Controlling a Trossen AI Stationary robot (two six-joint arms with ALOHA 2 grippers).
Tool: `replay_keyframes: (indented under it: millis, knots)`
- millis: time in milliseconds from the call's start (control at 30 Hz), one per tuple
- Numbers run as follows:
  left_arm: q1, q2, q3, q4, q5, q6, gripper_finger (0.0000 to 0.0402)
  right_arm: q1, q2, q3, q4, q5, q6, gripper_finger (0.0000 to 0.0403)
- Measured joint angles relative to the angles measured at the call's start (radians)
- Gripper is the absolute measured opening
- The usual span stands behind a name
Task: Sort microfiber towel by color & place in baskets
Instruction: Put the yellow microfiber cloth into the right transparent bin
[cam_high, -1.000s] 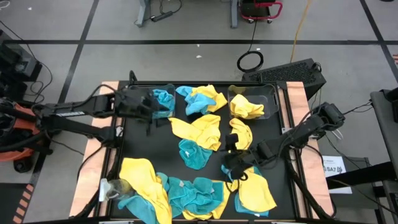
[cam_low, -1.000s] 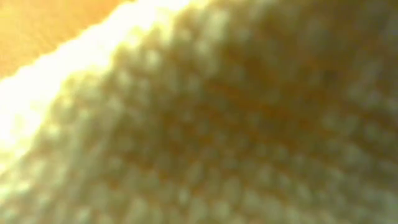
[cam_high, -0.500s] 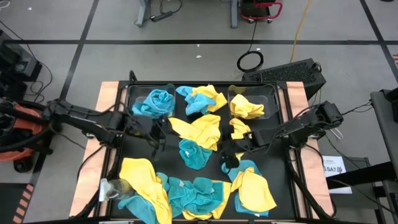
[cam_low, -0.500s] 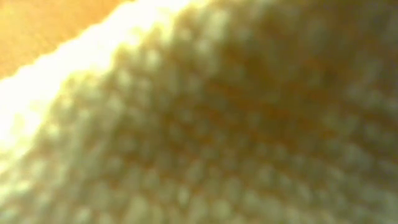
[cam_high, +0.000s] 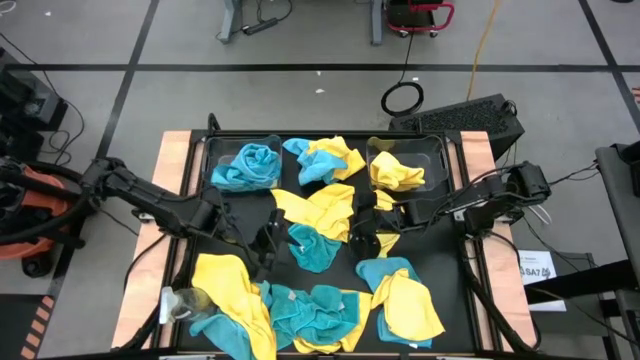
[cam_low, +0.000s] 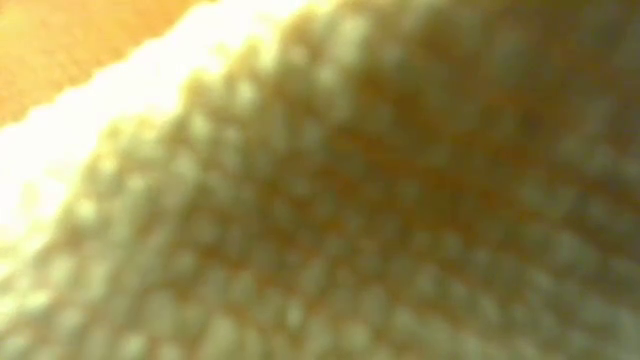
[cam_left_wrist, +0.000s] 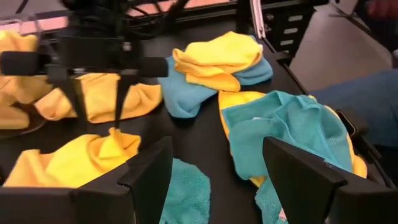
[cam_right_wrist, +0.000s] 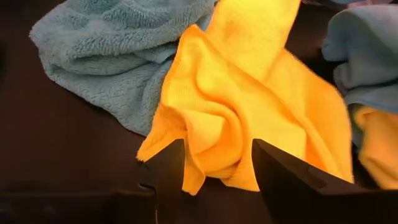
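Hovering with right gripper (cam_right_wrist: 214, 168) fingers apart, empty, directly over a crumpled yellow towel (cam_right_wrist: 249, 118) lying straight ahead; left gripper (cam_left_wrist: 214, 180) open, farther off.

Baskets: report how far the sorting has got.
Done: the left basket holds a teal towel, the right basket a yellow one. In hand: nothing; the left end effector hangs open beside a loose teal towel, the right end effector open at a yellow towel. Left: most of the towels, still mixed across the table.
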Motion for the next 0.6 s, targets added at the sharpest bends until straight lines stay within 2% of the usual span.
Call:
replay_keyframes:
  millis: [300, 533, 600]
  knots:
    - [-0.005, 0.038, 0.0, 0.015, 0.0, 0.0, 0.0255, -0.023, 0.003, -0.008, 0.042, -0.106, 0.0, 0.018]
    - [-0.006, 0.038, 0.0, 0.032, 0.0, -0.005, 0.0255, -0.028, 0.064, -0.008, 0.092, -0.1, -0.005, 0.018]
    - [-0.006, 0.038, 0.0, 0.039, 0.0, -0.005, 0.0255, -0.031, 0.103, -0.007, 0.108, -0.067, -0.022, 0.018]
